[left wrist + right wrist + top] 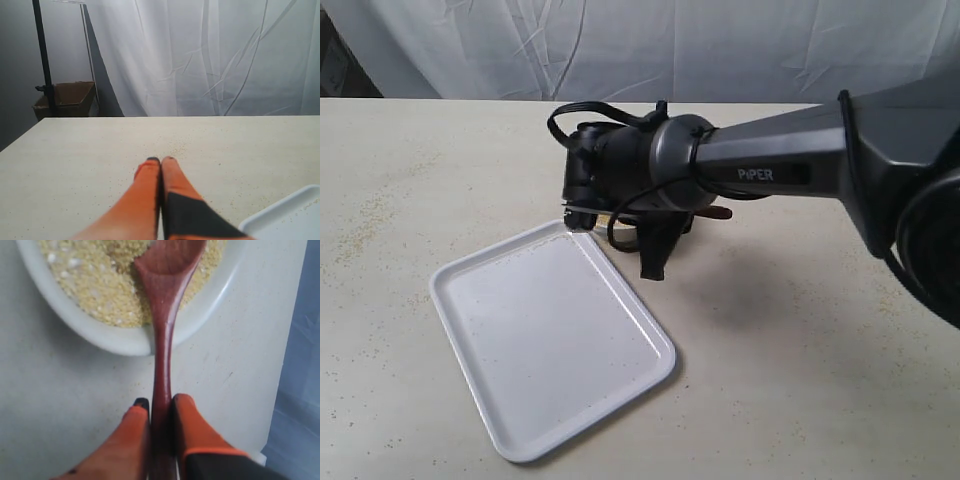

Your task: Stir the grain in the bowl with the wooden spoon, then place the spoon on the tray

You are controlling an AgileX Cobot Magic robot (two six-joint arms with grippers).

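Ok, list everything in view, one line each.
tray: one, white, on the table.
bowl: one, white, on the table.
grain: one heap, yellow, in the bowl.
wooden spoon: one, reddish-brown, head in the grain.
table: one, beige, under tray and bowl.
curtain: one, white, behind the table.
box: one, brown, beside the curtain.
left claw: one, orange-black, shut, over the table.
right claw: one, orange-black, shut on the wooden spoon.

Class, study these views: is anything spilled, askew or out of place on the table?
Yes. Loose yellow grain lies scattered on the table, outside the bowl, so it looks spilled.
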